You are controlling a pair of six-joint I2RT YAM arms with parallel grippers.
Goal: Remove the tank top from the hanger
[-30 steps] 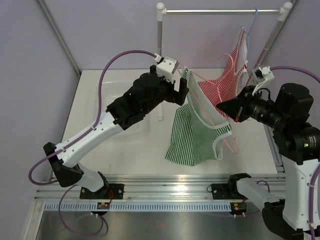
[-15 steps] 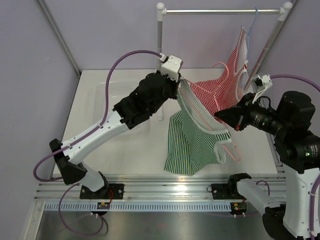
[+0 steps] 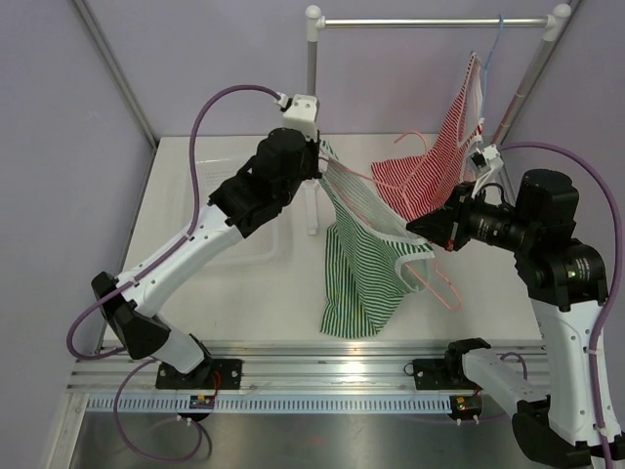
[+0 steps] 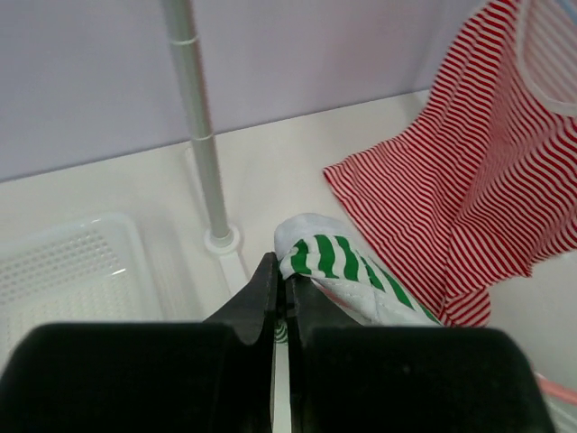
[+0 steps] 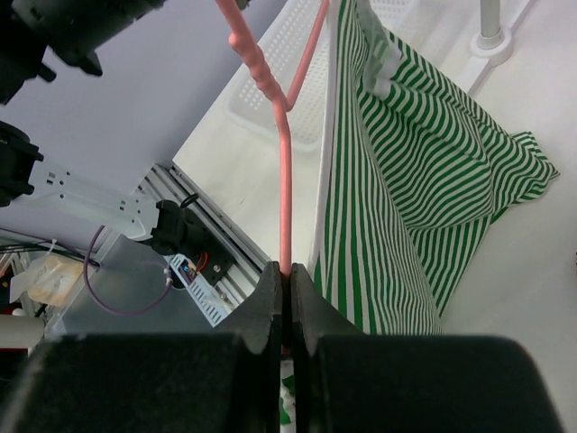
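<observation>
looks maybe halfway. pinching the tank top (image 3: 356,274) by a strap with left pincer (image 4: 281,271), clamping hanger (image 5: 286,180) with right pincer (image 5: 287,271). dangles between both above the bench (image 3: 244,293), not slipped off yet.

Tank top (image 3: 356,283) hangs over middle of table (image 3: 244,293), between both arms. Upper edge pinched in left gripper (image 4: 281,275) at left. Hanger (image 5: 285,180) at its right side, clamped in right gripper (image 5: 285,275). Second tank top (image 3: 430,181) behind, hanging from rail (image 3: 430,21) at rear. Rail post (image 4: 203,162) just beyond left gripper. Tray (image 4: 63,262) on table at left, under left arm.
</observation>
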